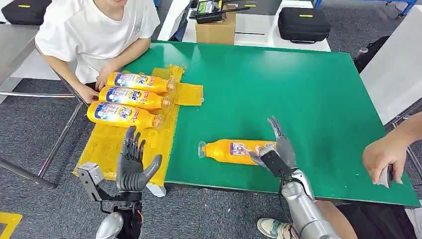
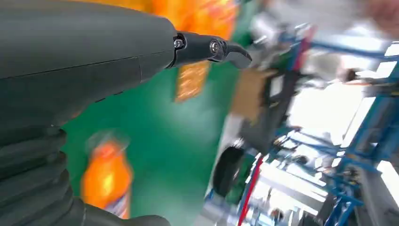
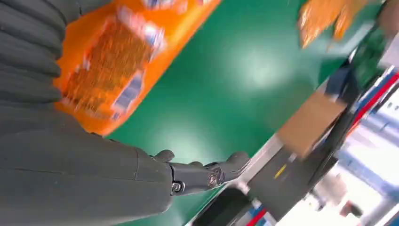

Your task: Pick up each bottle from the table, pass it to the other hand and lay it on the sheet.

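Right hand [image 1: 276,152] lay at the base end of an orange bottle [image 1: 230,150], fingers [image 1: 274,127] spread and reaching past it over the green table [image 1: 298,94]. Thumb sat against the bottle's near side; whether the hand actually gripped it, could not tell. In the right wrist view the bottle [image 3: 117,61] filled the space just beside the palm, fingers [image 3: 207,174] stretched out over green (picture blurred).

Bottle lay on its side on the table near the front edge, cap toward the yellow sheet [image 1: 114,144], well apart from it.

Left hand [image 1: 133,162] was raised, palm open, fingers apart and holding nothing, over the near end of the sheet.

Three more bottles [image 1: 130,97] lay side by side on the far part of the sheet, caps toward the table's middle. A person in a white shirt [image 1: 94,30] sat beyond them, hands at the bottles' bases. Another person's hand [image 1: 385,157] hung over the table's right front corner. Cardboard box [image 1: 215,30] stood past the far edge.
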### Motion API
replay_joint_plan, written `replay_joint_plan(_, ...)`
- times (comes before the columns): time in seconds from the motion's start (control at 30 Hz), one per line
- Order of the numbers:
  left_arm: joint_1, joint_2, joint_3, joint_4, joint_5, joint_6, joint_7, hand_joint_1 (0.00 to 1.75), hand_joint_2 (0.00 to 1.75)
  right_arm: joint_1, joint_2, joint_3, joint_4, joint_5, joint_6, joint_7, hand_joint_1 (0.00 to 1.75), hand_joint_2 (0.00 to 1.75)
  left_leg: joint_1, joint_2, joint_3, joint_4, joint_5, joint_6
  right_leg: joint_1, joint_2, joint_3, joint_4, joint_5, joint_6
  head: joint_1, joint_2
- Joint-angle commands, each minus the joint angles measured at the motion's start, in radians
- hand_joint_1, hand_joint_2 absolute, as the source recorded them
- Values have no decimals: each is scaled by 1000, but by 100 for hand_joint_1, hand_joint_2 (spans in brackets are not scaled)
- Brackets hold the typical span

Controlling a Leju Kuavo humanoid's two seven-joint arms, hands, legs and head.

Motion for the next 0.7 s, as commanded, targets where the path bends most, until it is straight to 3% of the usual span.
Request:
replay_joint_plan(0.03,-99,-14,-6,86,-100,67,-39,0,175,-102,-10,110,116,16,128,-4,0,175,0,1,3,-1,-1,0,0,1,3,0,0,-1,0,0)
replay_joint_plan(0.27,-117,-24,-12,63,-140,95,-95,0,175,-107,19,187,85,28,165,-40,0,175,0,3,6,0,-2,-1,0,1,5,0,-2,-2,0,0)
replay_joint_plan(0.63,-120,-26,-26,74,-158,103,-92,0,175,-155,0,252,156,69,211,27,0,175,0,1,4,-1,-1,0,0,0,4,0,-1,-1,0,0)
replay_joint_plan(0.7,-119,-28,-22,76,-168,111,-89,0,175,-183,-9,288,200,96,232,83,0,175,-1,1,3,-1,0,0,0,0,2,0,-1,-1,0,0)
